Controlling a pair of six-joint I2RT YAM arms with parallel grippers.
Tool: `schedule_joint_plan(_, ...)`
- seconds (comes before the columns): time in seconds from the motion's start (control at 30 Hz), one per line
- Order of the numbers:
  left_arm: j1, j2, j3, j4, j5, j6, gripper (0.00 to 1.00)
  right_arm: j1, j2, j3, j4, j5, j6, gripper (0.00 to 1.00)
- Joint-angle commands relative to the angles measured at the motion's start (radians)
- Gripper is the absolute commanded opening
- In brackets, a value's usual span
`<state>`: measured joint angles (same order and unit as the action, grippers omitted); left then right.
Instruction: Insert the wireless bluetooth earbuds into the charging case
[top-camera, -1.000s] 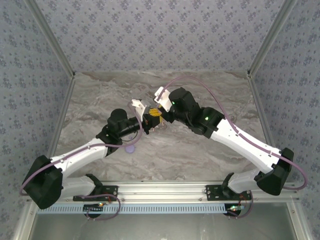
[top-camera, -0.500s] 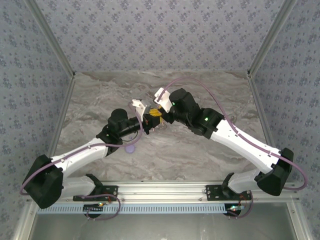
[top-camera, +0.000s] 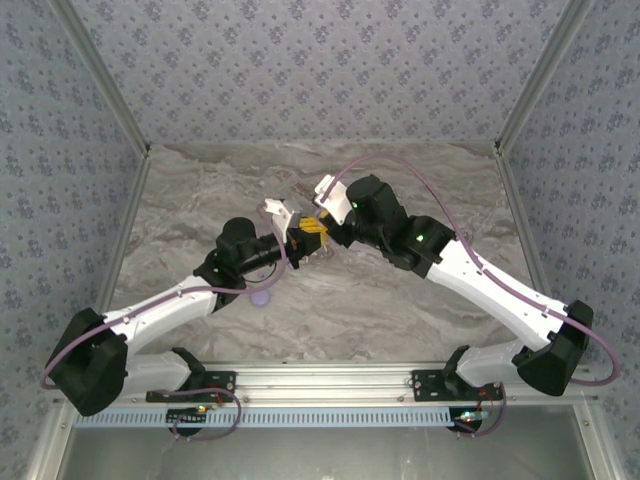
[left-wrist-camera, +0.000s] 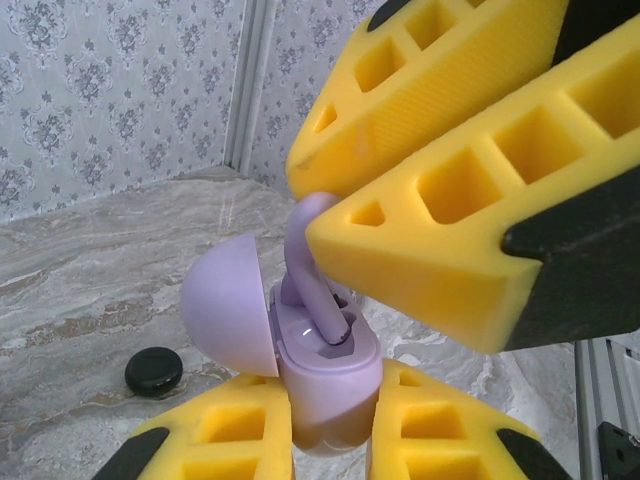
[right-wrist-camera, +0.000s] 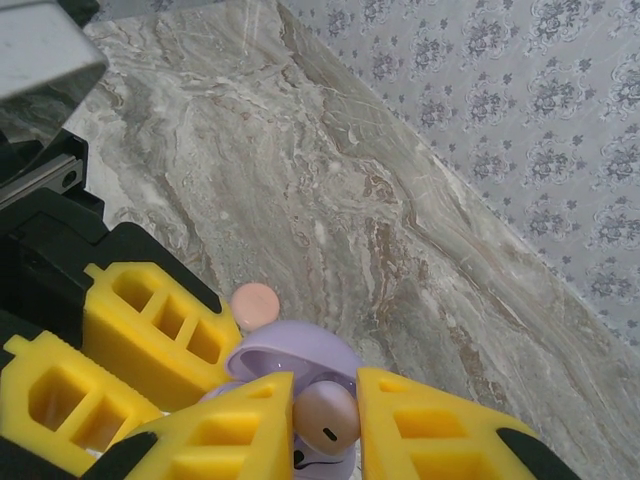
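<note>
Lavender on lavender: held 1 earbud (left-wrist-camera: 308, 250) pinched in the right gripper (right-wrist-camera: 323, 385), stem pointing down into the socket, and clamped the open charging case (left-wrist-camera: 325, 365) directly below in the left gripper (left-wrist-camera: 330, 435).

The earbud (left-wrist-camera: 312, 268) stands in the charging case (left-wrist-camera: 332, 392), above the table (left-wrist-camera: 90, 290).

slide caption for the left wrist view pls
Left gripper holds the open lavender charging case; right gripper sets a lavender earbud into it.
</note>
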<state>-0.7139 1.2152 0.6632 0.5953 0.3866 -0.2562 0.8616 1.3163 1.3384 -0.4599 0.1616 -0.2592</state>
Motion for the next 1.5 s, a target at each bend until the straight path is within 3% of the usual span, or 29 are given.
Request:
schedule_joint_plan(0.0, 0.003, 0.006, 0.039, 0.072, 0.015, -0.012, 0.0, -0.007, -0.02, -0.013, -0.027, -0.043, 0.012, 0.23)
schedule_joint_plan(1.47, 0.0, 0.026, 0.042, 0.057, 0.028, -0.004, 0.0, -0.029, -0.052, -0.019, -0.046, -0.023, -0.026, 0.23)
